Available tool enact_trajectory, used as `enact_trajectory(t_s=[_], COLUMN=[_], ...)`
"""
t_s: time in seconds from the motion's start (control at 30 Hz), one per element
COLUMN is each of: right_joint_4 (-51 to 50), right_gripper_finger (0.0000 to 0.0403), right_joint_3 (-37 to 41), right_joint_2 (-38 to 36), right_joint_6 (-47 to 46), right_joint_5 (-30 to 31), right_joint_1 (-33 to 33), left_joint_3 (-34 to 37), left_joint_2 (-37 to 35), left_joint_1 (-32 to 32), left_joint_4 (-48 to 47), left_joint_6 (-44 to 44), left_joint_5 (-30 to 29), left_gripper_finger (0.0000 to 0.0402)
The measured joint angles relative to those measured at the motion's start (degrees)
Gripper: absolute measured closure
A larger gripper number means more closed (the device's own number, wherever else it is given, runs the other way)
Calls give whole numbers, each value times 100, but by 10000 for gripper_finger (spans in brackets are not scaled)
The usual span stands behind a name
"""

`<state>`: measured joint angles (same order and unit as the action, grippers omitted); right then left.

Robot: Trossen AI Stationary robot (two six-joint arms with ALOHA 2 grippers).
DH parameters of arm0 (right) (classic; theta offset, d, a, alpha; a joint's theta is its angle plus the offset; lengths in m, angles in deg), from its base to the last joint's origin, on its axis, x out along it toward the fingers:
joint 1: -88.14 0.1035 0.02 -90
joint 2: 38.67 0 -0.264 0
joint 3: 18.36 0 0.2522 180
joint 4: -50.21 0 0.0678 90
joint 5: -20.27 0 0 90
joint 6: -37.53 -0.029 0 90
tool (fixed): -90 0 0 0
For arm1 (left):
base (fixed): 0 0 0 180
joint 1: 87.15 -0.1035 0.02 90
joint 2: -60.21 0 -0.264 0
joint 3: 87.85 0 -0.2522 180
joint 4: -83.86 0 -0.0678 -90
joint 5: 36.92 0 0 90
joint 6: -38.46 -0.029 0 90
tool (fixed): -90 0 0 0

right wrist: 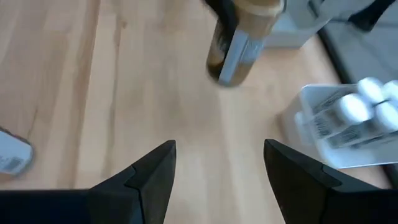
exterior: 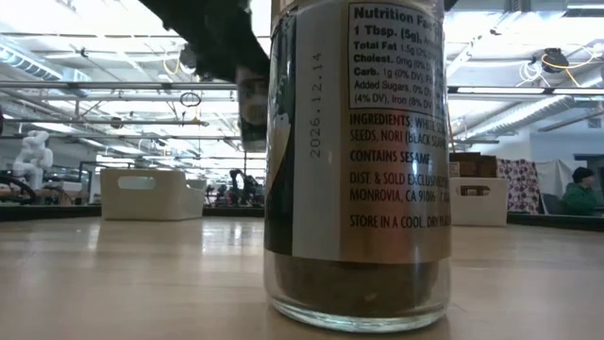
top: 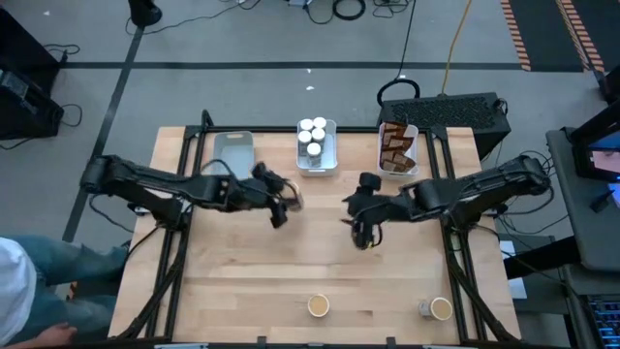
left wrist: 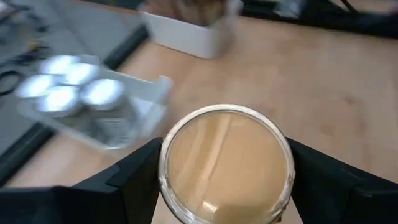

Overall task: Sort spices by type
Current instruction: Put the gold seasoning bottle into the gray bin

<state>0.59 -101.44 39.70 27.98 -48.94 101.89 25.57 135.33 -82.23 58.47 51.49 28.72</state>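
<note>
While the tan-topped tub (left wrist: 225, 163) is gripped between the fingers of the left pincer (left wrist: 224, 177), its long axis is held upright, lid up, above the table (top: 242, 281) toward the far side. In the high view the left pincer (top: 281, 206) is seen just short of the middle tray (top: 330, 160), where the white-capped jars (top: 312, 134) stand, while the grey tray (top: 232, 150) lies just to its far left. That grey tray is judged the likely home for the tubs, so the coming move would run from the pincer back and to the left, the left arm being plainly the nearer one. The pouches (top: 394, 147) are kept in the right-hand tray (top: 415, 145). The right pincer (right wrist: 217, 168) hangs over bare wood near the table's middle, its fingers parted and nothing between them. Two more tubs (top: 318, 306) are left on the near edge, one (top: 441, 308) nearer the right arm, which could take it.
</note>
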Motion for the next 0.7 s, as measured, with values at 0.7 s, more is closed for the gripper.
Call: enact_trajectory(t_s=[0.7], right_joint_4=[-131], right_gripper_finger=[177], right_joint_3=[0], right_joint_2=[-1410], right_joint_6=[-470], right_joint_5=[77], right_joint_1=[-1096], left_joint_3=[1], left_joint_2=[-1695], left_joint_1=[-2726], left_joint_4=[-2518], left_joint_6=[-1167], left_joint_5=[125], left_gripper_finger=[113])
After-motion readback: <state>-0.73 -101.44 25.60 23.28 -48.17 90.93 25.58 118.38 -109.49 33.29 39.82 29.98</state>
